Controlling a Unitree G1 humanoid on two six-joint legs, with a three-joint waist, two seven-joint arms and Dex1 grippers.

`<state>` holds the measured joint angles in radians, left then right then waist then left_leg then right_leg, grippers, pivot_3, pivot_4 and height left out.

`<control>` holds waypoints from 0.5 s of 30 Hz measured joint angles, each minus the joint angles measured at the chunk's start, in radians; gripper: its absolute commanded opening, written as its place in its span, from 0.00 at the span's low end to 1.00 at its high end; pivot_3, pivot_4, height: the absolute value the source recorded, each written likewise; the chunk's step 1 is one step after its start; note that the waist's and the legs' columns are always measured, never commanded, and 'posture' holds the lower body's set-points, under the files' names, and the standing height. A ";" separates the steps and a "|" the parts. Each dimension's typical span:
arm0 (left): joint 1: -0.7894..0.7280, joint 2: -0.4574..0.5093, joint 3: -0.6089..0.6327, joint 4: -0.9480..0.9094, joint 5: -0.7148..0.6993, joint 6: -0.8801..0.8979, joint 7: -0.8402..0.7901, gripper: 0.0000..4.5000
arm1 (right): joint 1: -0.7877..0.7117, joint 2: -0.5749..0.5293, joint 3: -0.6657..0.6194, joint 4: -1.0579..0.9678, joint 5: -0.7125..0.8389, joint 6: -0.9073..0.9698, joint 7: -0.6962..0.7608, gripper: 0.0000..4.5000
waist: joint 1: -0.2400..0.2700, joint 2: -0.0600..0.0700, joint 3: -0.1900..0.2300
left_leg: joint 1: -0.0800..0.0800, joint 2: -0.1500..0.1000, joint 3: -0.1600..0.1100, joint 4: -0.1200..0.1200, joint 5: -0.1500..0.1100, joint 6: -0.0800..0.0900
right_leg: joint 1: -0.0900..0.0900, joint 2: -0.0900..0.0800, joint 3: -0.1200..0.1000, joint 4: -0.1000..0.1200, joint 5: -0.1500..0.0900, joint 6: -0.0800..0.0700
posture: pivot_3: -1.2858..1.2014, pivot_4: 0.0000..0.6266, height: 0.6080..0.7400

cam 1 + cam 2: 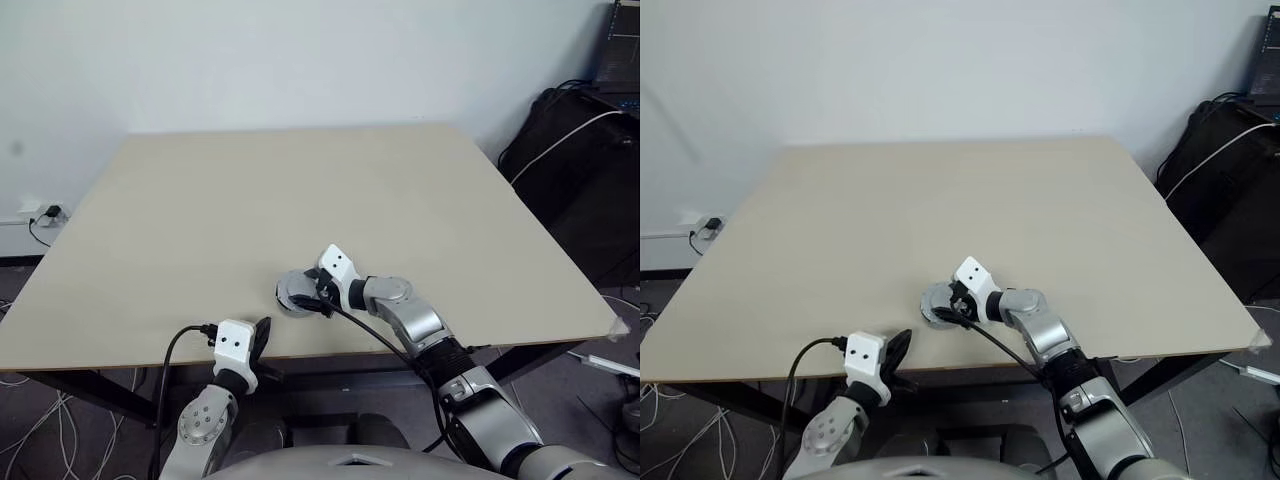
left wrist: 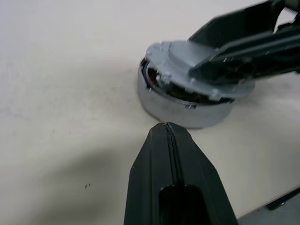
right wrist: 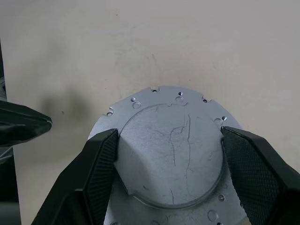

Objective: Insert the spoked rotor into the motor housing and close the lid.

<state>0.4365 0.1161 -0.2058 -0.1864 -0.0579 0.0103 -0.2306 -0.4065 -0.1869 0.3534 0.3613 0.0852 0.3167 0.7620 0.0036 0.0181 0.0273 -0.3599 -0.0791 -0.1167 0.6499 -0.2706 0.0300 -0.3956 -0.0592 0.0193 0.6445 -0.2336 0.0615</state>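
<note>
The job looks nearly finished. The lid sits on top of the motor housing, and the two make one small round stack on the table, near its front edge. The lid is tipped a little. On one side there is a gap under it, and through that gap you can see brown wire and shiny bits inside the housing. I cannot tell if the spoked rotor is in there, because the lid hides the middle. The right gripper is right over the stack. Its two black fingers are spread wide, one on each side of the raised round part of the lid. They sit close against it, but I cannot tell if they are squeezing it yet. The left gripper is pressed tight together and holds nothing. It points at the stack from just beside it and does not touch it. I think what is left is to push the lid down flat so the gap goes away.
</note>
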 measured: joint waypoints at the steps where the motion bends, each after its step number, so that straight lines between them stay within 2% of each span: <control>1: 0.000 0.000 0.000 -0.001 0.000 0.001 0.001 0.00 | 0.000 0.000 0.000 0.000 0.000 0.000 0.000 0.71 | 0.000 0.000 0.000 | 0.000 0.000 0.000 0.000 0.000 0.000 | 0.000 0.000 0.000 0.000 0.000 0.000 | 0.52 0.00 1.00; 15: 0.003 0.004 0.001 -0.024 -0.002 0.030 0.007 0.00 | 0.029 0.051 -0.008 -0.031 -0.018 0.051 -0.087 0.71 | -0.001 0.001 -0.001 | 0.000 0.000 0.000 0.000 0.000 0.000 | 0.000 0.000 0.000 0.000 0.000 0.000 | 0.52 0.00 1.00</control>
<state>0.4390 0.1202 -0.2052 -0.2108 -0.0597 0.0400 -0.2234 -0.3776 -0.1355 0.3452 0.3303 0.0676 0.3680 0.6753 0.0030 0.0194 0.0262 -0.3597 -0.0791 -0.1166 0.6499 -0.2705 0.0298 -0.3956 -0.0589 0.0194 0.6447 -0.2336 0.0615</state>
